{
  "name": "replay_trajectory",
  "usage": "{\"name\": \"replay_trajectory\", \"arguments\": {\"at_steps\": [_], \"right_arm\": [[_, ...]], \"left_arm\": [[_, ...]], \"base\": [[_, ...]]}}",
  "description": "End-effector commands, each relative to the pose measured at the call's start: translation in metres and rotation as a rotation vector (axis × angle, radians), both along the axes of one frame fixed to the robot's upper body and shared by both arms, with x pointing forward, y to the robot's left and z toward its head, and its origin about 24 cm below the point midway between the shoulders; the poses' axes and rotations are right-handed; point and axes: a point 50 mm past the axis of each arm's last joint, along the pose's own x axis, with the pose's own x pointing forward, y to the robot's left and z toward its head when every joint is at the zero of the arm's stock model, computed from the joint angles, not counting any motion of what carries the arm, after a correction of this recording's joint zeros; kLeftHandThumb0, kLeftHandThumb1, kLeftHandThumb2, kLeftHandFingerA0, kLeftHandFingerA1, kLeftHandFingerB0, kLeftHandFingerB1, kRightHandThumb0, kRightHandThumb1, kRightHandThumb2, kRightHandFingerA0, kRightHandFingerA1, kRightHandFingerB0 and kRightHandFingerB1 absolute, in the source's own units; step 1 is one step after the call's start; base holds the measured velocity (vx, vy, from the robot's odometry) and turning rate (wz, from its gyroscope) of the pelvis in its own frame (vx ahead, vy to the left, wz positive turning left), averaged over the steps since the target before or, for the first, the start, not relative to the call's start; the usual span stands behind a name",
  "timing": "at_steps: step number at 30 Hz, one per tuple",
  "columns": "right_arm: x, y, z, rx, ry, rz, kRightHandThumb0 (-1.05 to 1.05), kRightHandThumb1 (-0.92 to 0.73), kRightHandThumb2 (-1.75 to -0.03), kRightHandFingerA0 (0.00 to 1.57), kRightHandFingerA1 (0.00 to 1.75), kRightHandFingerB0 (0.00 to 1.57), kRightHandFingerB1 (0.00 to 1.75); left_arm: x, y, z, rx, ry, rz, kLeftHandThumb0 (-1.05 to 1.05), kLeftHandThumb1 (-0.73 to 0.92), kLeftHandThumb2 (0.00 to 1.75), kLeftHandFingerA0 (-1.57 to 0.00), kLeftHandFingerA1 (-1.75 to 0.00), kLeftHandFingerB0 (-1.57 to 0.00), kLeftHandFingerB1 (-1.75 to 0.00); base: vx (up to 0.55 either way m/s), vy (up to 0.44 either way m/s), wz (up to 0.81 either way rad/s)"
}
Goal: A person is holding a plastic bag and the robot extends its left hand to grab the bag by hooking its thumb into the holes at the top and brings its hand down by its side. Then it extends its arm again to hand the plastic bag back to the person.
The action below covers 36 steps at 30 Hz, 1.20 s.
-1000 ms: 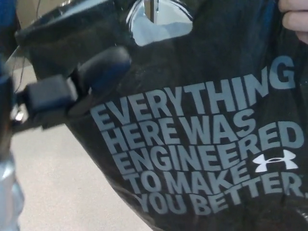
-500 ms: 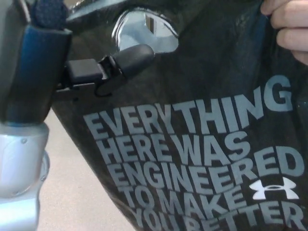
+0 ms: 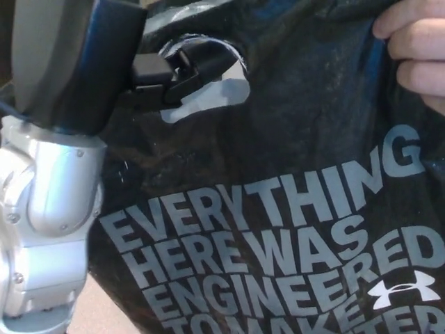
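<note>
— Head view: what are we looking at?

— We see a black plastic bag (image 3: 278,209) filling most of the frame, held up close in front of us, its grey printed lettering across the lower half. A person's hand (image 3: 415,52) pinches its top edge at the far right. The handle hole (image 3: 208,87) is cut near the top, left of centre.

— How do we judge it will handle?

— Thin film, glossy and wrinkled, so we take it as light, limp and rather slippery, with nothing stiff to clamp. It hangs flat, so it seems to carry little, though we cannot see inside. The cut-out is the sensible place to take hold: a digit hooked through it bears the weight on the reinforced upper edge, where squeezing the film would likely slide.

— And our left hand?

— The left hand (image 3: 167,73) comes in from the left, upper frame, its silver forearm (image 3: 49,209) below. One black digit, which we take for the thumb (image 3: 198,62), reaches into the hole, lying across its upper part and touching the bag's edge there. The other fingers are hidden behind the wrist housing, so we cannot tell how far apart they stand, nor whether the hook bears any weight yet.

— The right hand?

— Not in the picture.
</note>
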Motion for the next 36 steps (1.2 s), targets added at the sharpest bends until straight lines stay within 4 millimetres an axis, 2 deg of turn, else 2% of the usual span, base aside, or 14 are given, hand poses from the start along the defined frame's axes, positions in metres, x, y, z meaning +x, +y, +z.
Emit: {"name": "replay_trajectory", "arguments": {"at_steps": [1,18,21,22,29,30,34,35,36], "right_arm": [[-0.002,-0.005,0.001,0.001,-0.002,-0.014,-0.37,-0.69,-0.6,0.64,0.5,0.41,0.36],[0.001,-0.006,0.003,-0.01,-0.003,-0.004,-0.38,-0.7,-0.6,0.64,0.49,0.41,0.36],[-0.001,-0.006,0.002,-0.005,0.0,-0.004,-0.38,-0.7,-0.6,0.64,0.49,0.41,0.36],[-0.001,-0.006,0.002,-0.005,0.002,-0.005,-0.39,-0.7,-0.6,0.64,0.48,0.41,0.36],[-0.007,-0.007,0.0,-0.027,0.012,-0.005,-0.39,-0.7,-0.61,0.66,0.49,0.42,0.36],[-0.008,-0.006,-0.001,-0.016,0.01,-0.01,-0.37,-0.69,-0.6,0.66,0.5,0.43,0.36],[-0.011,-0.006,-0.002,-0.012,0.014,-0.009,-0.38,-0.69,-0.6,0.66,0.5,0.42,0.36],[-0.01,-0.007,-0.002,-0.014,0.015,-0.007,-0.4,-0.71,-0.61,0.66,0.5,0.43,0.36],[-0.009,-0.007,-0.001,-0.015,0.014,-0.004,-0.4,-0.71,-0.61,0.66,0.5,0.43,0.36]], "left_arm": [[0.005,-0.002,0.001,0.009,-0.012,0.075,-0.31,0.27,0.85,-0.01,-0.48,0.0,-0.48],[0.033,-0.012,-0.011,0.078,0.072,0.159,-0.3,0.27,0.84,-0.02,-0.48,0.0,-0.48],[0.038,-0.013,-0.014,0.064,0.085,0.156,-0.3,0.31,0.87,-0.02,-0.48,0.0,-0.48],[0.04,-0.013,-0.014,0.063,0.084,0.161,-0.56,0.42,0.67,-0.17,-0.41,-0.08,-0.34],[0.057,-0.022,-0.017,0.025,0.097,0.141,-0.49,0.41,0.65,-0.36,-0.44,-0.18,-0.35],[0.063,-0.026,-0.018,0.011,0.096,0.143,-0.4,0.46,0.54,-0.46,-0.39,-0.25,-0.3],[0.076,-0.032,-0.022,0.0,0.112,0.159,-0.42,0.48,0.55,-0.46,-0.39,-0.24,-0.3],[0.08,-0.034,-0.022,-0.004,0.111,0.161,-0.42,0.5,0.55,-0.56,-0.4,-0.26,-0.31],[0.084,-0.036,-0.022,-0.013,0.106,0.16,-0.42,0.5,0.55,-0.56,-0.4,-0.26,-0.31]], "base": [[0.0,0.0,0.0],[0.0,0.0,0.0],[0.0,0.0,0.0],[0.0,0.0,0.0],[0.0,0.0,0.0],[0.0,0.0,0.0],[0.0,0.0,0.0],[0.0,0.0,0.0],[0.0,0.0,0.0]]}}
